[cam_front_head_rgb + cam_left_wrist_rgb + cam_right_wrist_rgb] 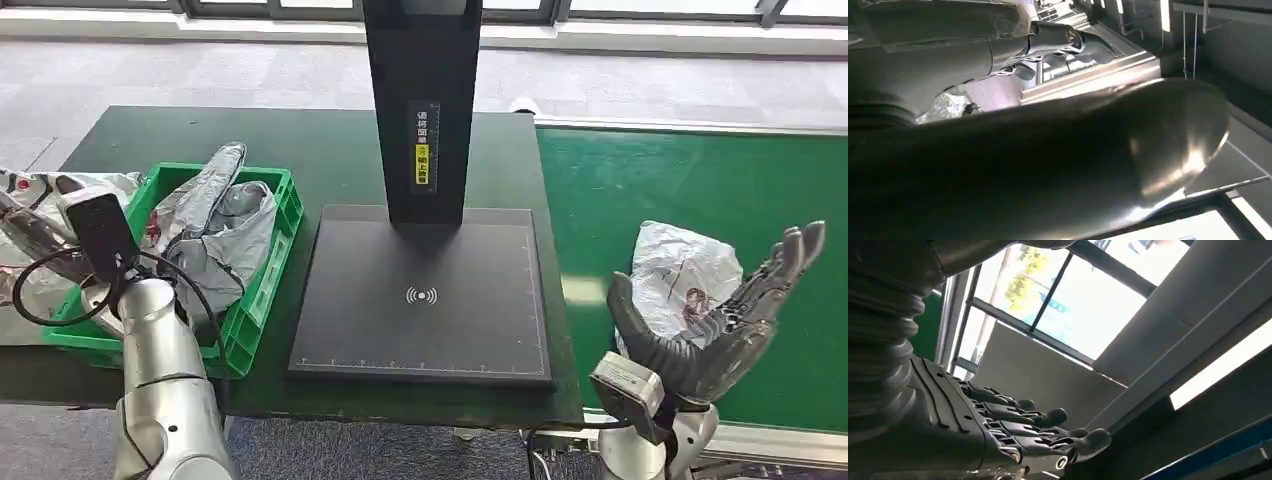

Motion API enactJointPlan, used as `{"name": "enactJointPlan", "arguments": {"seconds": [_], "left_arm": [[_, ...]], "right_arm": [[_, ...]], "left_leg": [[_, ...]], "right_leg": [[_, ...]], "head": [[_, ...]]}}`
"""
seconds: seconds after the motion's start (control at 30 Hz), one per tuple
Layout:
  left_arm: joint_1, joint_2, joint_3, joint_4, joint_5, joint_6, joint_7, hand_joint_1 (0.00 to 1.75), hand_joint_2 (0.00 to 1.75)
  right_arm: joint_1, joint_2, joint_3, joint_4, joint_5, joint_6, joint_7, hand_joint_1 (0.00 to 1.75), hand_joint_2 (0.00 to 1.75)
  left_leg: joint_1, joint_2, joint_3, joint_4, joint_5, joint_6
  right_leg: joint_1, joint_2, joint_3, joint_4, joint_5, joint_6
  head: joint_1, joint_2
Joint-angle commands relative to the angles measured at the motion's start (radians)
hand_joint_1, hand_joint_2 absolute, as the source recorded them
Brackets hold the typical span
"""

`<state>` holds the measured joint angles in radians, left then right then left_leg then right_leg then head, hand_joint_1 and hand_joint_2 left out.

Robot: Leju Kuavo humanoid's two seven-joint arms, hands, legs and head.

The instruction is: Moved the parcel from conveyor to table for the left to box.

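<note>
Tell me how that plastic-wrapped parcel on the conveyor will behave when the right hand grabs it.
The parcel looks like a crinkled, loosely filled poly bag, so it will probably sag and deform rather than stay stiff. Its glossy film may slip against the open right hand. It lies flat, so rolling seems unlikely.

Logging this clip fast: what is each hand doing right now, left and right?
Left hand: open; it sits by a silvery bag beside the green crate.
Right hand: open, fingers spread, beside the parcel on the conveyor.

Bright daylight from the windows (pixel 1083 305) glares; the left wrist view is dim and blurred.
</note>
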<state>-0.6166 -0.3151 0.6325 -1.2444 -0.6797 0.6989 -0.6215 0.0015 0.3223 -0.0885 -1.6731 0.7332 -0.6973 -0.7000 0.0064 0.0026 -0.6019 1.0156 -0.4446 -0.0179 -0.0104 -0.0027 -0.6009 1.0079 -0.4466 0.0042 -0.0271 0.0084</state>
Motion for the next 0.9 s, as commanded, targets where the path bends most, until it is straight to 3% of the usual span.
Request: {"name": "enactJointPlan", "arguments": {"seconds": [0.03, 0.47, 0.53, 0.6, 0.7, 0.77, 0.9], "left_arm": [[0.17, 0.006, -0.276, -0.227, 0.302, -0.085, -0.047, 0.0, 1.75], [0.2, 0.005, -0.312, -0.246, 0.328, -0.104, -0.05, 0.0, 1.75], [0.246, 0.032, -0.416, -0.276, 0.368, -0.253, -0.076, 0.0, 1.75], [0.334, 0.031, -0.548, -0.369, 0.379, -0.31, -0.077, 0.0, 1.75], [0.444, 0.067, -0.694, -0.509, 0.457, -0.298, -0.077, 0.0, 1.75], [0.475, 0.088, -0.737, -0.555, 0.479, -0.295, -0.077, 0.0, 1.75], [0.517, 0.098, -0.772, -0.604, 0.555, -0.374, -0.077, 0.0, 1.75]], "right_arm": [[-0.058, 0.027, -0.294, 0.159, 0.067, -0.001, 0.002, 0.0, 1.75], [-0.075, 0.027, -0.329, 0.189, 0.08, -0.001, 0.002, 0.0, 1.75], [-0.11, 0.027, -0.429, 0.254, 0.137, -0.001, 0.022, 0.0, 1.75], [-0.168, 0.027, -0.57, 0.353, 0.2, -0.001, 0.013, 0.0, 1.75], [-0.258, 0.027, -0.73, 0.49, 0.283, -0.001, 0.002, 0.0, 1.75], [-0.291, -0.023, -0.723, 0.63, 0.214, -0.001, 0.011, 0.0, 1.75], [-0.341, -0.101, -0.799, 0.751, 0.224, -0.001, 0.069, 0.0, 1.75]], "left_leg": [[0.001, -0.001, 0.003, -0.003, 0.0, 0.001], [0.0, -0.002, 0.001, -0.002, -0.001, 0.001], [0.001, -0.002, 0.001, -0.001, -0.001, 0.001], [0.0, -0.003, 0.002, -0.002, 0.0, 0.001], [0.0, -0.003, 0.003, -0.003, 0.0, 0.002], [0.001, 0.001, 0.004, -0.003, -0.001, 0.002], [0.0, 0.0, 0.003, -0.002, -0.002, 0.003]], "right_leg": [[0.001, -0.001, 0.005, -0.004, 0.0, 0.0], [0.0, -0.002, 0.003, -0.003, 0.0, 0.0], [0.001, -0.002, 0.003, -0.003, 0.0, 0.001], [0.001, -0.003, 0.004, -0.004, 0.0, 0.001], [0.001, -0.003, 0.006, -0.006, 0.0, 0.002], [0.001, 0.001, 0.006, -0.006, 0.001, 0.001], [0.0, 0.0, 0.005, -0.005, 0.0, 0.001]], "head": [[0.0, 0.0], [0.0, 0.0], [0.0, 0.0], [0.0, 0.0], [0.0, 0.0], [0.0, 0.0], [0.0, 0.0]]}}
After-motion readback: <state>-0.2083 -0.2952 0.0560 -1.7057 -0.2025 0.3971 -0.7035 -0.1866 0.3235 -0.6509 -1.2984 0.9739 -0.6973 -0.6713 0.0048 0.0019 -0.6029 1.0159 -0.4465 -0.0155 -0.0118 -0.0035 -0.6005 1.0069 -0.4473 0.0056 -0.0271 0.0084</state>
